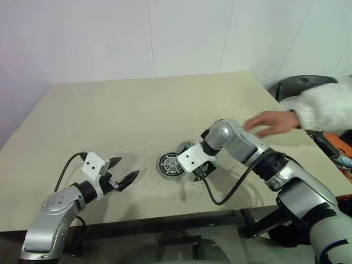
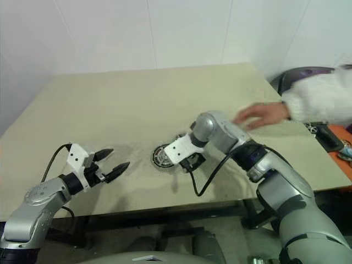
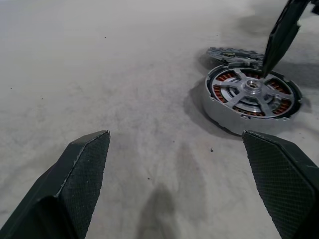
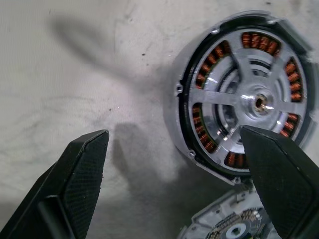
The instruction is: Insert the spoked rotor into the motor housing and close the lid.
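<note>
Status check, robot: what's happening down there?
Both pincers open, empty. Spoked rotor seated in motor housing. Lid still off, beside it. Person's hand over table.

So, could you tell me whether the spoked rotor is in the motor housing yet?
In: the spoked rotor sits inside the motor housing.

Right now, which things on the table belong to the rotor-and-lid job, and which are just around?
Job:
- round silver motor housing with copper windings
- silver spoked rotor, already seated in the housing
- flat grey round lid, on the table beside the housing
- right gripper, jaws open above them

Just around:
- person's hand in a white sleeve
- left gripper, open, idle
</note>
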Controlling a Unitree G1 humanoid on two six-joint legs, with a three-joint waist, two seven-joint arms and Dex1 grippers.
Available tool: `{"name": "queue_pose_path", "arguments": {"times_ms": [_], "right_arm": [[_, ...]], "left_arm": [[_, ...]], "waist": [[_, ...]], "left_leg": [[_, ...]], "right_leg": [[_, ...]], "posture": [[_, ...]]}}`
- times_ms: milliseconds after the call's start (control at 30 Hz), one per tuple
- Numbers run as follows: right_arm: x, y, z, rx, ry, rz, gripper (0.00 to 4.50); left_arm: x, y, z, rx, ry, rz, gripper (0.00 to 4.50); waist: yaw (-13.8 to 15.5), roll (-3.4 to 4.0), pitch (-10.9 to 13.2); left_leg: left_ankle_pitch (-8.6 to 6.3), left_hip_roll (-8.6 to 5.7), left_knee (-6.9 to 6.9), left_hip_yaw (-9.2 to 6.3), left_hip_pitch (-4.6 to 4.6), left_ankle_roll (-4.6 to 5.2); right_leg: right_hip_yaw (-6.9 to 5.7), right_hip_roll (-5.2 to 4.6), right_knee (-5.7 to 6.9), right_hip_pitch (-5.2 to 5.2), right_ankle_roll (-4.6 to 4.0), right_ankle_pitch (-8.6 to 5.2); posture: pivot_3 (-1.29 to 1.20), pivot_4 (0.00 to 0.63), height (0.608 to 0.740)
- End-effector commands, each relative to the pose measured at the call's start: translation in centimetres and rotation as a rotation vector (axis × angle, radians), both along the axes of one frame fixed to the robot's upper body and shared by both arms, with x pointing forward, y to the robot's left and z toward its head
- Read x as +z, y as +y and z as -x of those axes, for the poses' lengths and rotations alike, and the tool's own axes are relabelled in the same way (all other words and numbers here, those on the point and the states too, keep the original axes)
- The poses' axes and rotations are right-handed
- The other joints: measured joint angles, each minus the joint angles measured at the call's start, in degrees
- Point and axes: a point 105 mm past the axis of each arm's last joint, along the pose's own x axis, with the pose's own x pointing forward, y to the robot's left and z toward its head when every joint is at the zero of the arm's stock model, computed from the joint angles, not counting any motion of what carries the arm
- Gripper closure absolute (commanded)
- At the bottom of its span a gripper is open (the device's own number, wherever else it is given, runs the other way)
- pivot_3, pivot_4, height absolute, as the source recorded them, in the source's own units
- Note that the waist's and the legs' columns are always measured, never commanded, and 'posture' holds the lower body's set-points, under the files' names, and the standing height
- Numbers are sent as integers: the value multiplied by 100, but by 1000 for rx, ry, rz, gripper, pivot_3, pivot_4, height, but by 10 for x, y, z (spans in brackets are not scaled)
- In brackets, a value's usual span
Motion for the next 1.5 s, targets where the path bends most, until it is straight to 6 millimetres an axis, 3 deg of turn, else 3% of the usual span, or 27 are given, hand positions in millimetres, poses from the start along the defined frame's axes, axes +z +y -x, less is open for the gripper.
{"name": "queue_pose_path", "arguments": {"times_ms": [33,267,633,1100,1500], "right_arm": [[15,2,-6,30,-50,-12,108],[39,3,-1,69,-48,-40,108],[46,-8,6,177,-101,-2,108],[38,-14,1,165,-116,6,108],[12,-13,-16,221,-214,53,108]], "left_arm": [[11,-6,0,-11,-55,-14,0],[13,-3,-1,-10,-56,-19,0],[19,6,-8,-20,-63,-32,0],[18,7,-8,-18,-63,-32,0],[18,4,-6,-18,-64,-32,0]], "waist": [[8,0,0],[2,0,0],[5,0,0],[5,0,0],[-14,0,-1]], "left_leg": [[0,0,1,0,1,0],[0,0,3,0,3,0],[0,0,4,1,4,0],[0,0,4,1,5,0],[1,-1,6,5,9,0]], "right_leg": [[0,0,0,1,-1,0],[0,2,2,3,-2,0],[0,2,5,4,-2,0],[1,1,7,3,-2,1],[3,2,16,3,-3,1]], "posture": [[0,0,740],[0,0,740],[0,0,740],[0,0,740],[0,0,740]]}}
